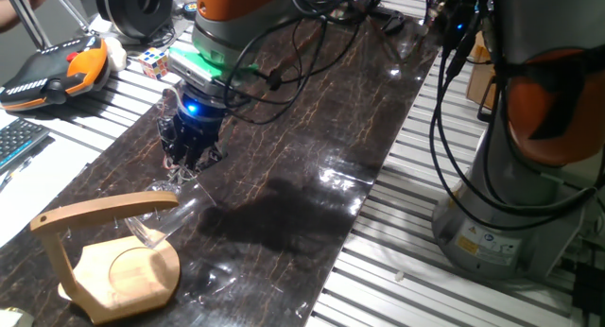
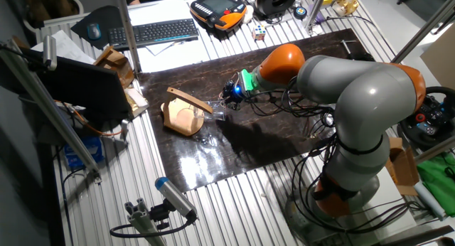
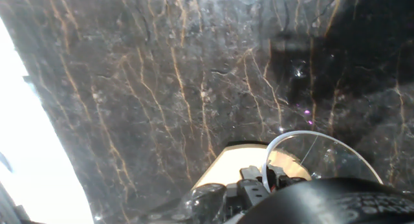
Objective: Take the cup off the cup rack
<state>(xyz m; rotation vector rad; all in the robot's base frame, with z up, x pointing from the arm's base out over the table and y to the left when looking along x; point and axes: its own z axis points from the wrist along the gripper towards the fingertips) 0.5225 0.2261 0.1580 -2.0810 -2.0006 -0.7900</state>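
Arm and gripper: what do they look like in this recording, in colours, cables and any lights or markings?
The arm has rounded silver-grey shells with orange joint sections. Bundles of black cables run loosely along it to the wrist. Just above the gripper sits a glowing green band, with a small blue light below it. The gripper itself is black and compact, with two short dark fingers. No lettering on it is readable.

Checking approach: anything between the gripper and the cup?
Nothing: in the hand view the cup is already held in the gripper, the cup rack behind it.

cup (image 3: pixel 317 160) cut off by hand view's lower edge, pincer (image 1: pixel 189 157) tips blurred — exact grip unclear
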